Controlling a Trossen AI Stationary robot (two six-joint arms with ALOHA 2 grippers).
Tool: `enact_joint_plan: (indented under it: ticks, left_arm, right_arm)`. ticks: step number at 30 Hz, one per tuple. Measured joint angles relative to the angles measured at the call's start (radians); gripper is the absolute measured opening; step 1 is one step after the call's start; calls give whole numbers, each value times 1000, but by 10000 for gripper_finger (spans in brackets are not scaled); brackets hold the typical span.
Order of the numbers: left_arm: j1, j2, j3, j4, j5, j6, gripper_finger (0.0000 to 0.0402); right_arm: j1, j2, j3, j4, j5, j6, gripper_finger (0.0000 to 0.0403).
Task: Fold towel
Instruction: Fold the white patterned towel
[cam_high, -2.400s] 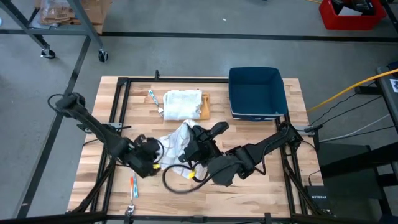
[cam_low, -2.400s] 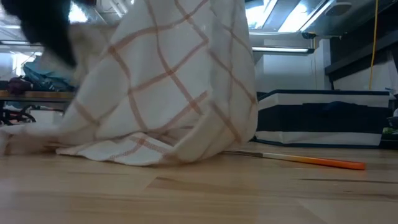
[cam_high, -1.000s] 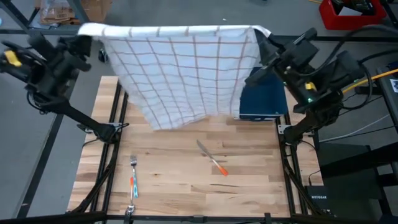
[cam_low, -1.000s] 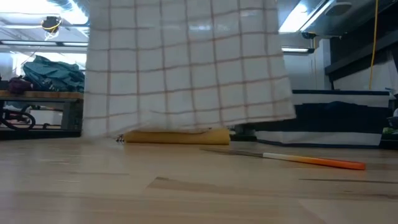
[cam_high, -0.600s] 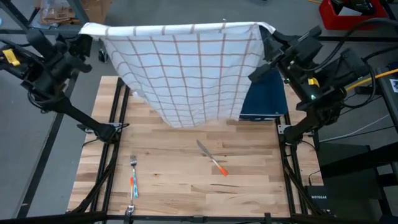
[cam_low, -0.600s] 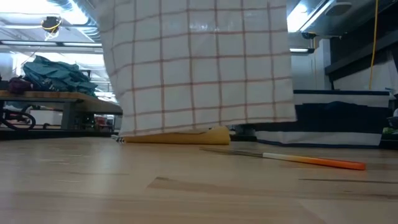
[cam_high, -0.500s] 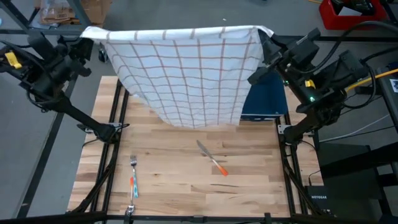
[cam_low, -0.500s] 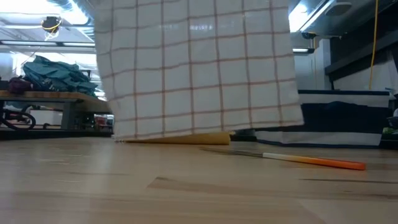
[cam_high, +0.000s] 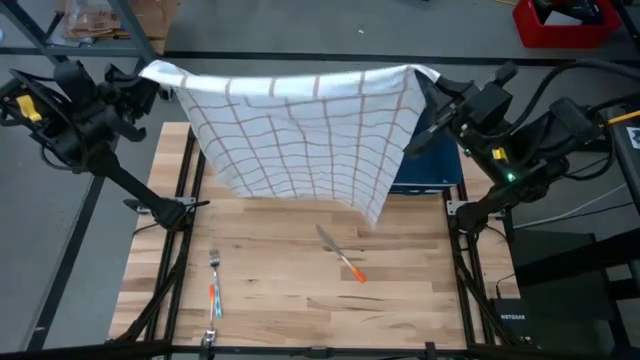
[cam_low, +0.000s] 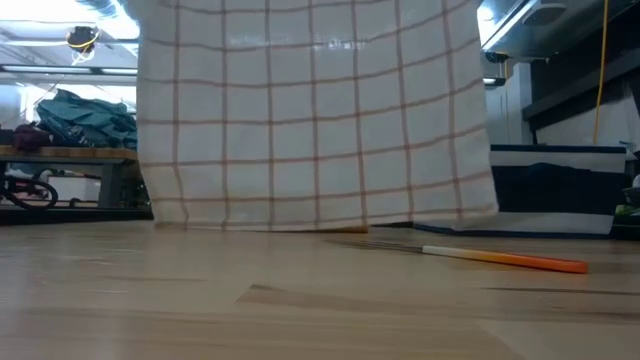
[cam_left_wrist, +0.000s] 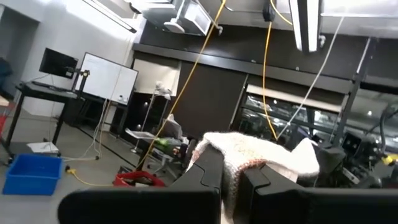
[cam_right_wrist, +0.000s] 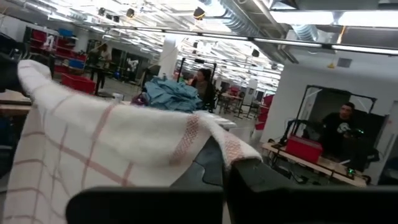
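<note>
A white towel (cam_high: 300, 130) with thin red checks hangs spread out as a sheet over the far half of the table. My left gripper (cam_high: 150, 85) is shut on its upper left corner and my right gripper (cam_high: 428, 88) on its upper right corner, both high above the table. In the low view the towel (cam_low: 320, 110) fills the middle. Its lower edge (cam_low: 300, 226) hangs close to the tabletop; whether it touches I cannot tell. My left gripper pinches the towel's upper left corner (cam_left_wrist: 239, 155) between its two fingers, and a bunched bit of cloth stands out past the fingertips. The fingers come roughly level from the table's left side. The towel hangs below, its top edge drawn across to the other gripper. My right gripper pinches the towel's upper right corner (cam_right_wrist: 227, 148) between its two fingers, a small flap folding over past them. The fingers come roughly level from the table's right side. The cloth hangs down from the hold, with the top edge sagging a little.
A knife with an orange handle (cam_high: 342, 255) lies mid-table, and a fork (cam_high: 214, 285) lies near the front left. A dark blue bin (cam_high: 430, 160) stands at the far right, partly behind the towel. Bare wood lies toward the near edge. People show in the room beyond.
The towel has stayed spread between both grippers. Its hanging lower part has swung toward the table's near edge and right, and its lower edge has sunk closer to the tabletop. In the low view it now covers the yellow board behind it.
</note>
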Motion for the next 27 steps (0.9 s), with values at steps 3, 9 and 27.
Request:
enact_joint_plan:
  ticks: [3,9,27]
  left_arm:
    - [0,2,15,0,0,-4,0]
    - [-9,0,17,-3,3,-7,0]
    - [-93,-1,64,0,-5,135,0]
  right_arm:
    - [-1,-2,1,4,5,0,1]
    - [-1,-1,1,-16,15,-1,1]
    - [-44,-1,1,-27,-7,-82,1]
